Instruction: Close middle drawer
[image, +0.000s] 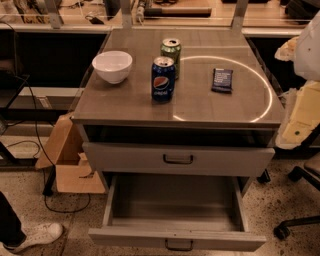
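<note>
Sitting pulled far out under the tabletop (200, 107), middle drawer (175, 205) looks rigid, light (empty), rail-guided; push its front beside the handle (179, 245). Right gripper partly in view, open.

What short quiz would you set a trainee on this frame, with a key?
1. True or false: the middle drawer is shut.
2. Which lies farthest right on the countertop? A) bowl B) Pepsi can C) dark bar
3. Short answer: is the gripper in view?

Key
1. False: it is pulled wide open, its inside bare.
2. C
3. Yes, the gripper is partly in view.
</note>
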